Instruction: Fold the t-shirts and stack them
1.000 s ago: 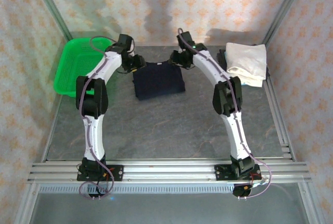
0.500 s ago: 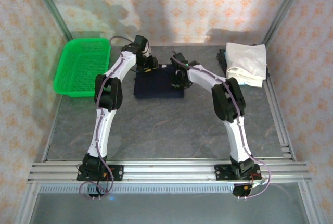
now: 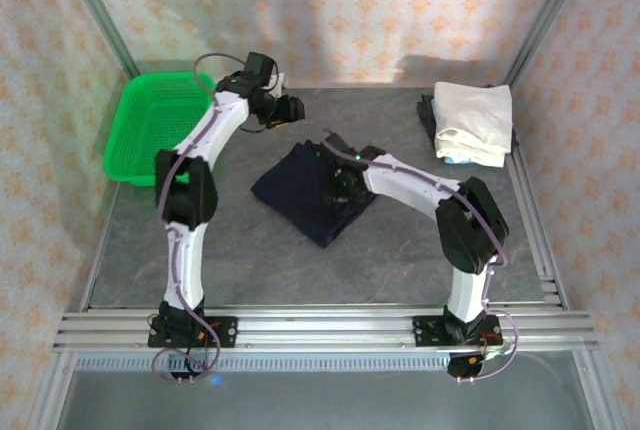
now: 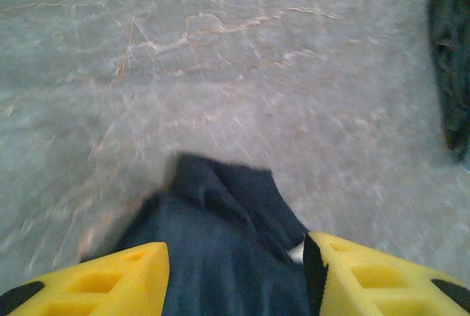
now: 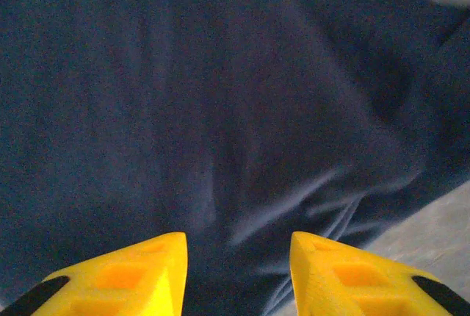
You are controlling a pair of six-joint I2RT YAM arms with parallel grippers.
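Observation:
The dark navy t-shirt point(image 3: 300, 190) lies folded in the middle of the table, turned like a diamond. My right gripper point(image 3: 340, 182) is down on its right half. In the right wrist view the yellow fingers stand apart, open point(image 5: 239, 246), over flat navy cloth point(image 5: 220, 110). My left gripper point(image 3: 290, 110) hangs beyond the shirt's far corner, off the cloth. It is open point(image 4: 235, 250), and the navy shirt point(image 4: 220, 220) shows past its fingers. The white t-shirt point(image 3: 472, 115) sits as a folded bundle at the far right.
A green mesh basket point(image 3: 125, 135) stands at the far left. A dark cloth point(image 3: 427, 110) pokes out from under the white bundle and shows at the right of the left wrist view point(image 4: 452, 66). Grey stone-look tabletop point(image 3: 300, 260) stretches toward the near rail.
The navy shirt has slid toward the near side and turned from square to diamond. The right gripper came nearer with it and opened. The left gripper stayed at the far side.

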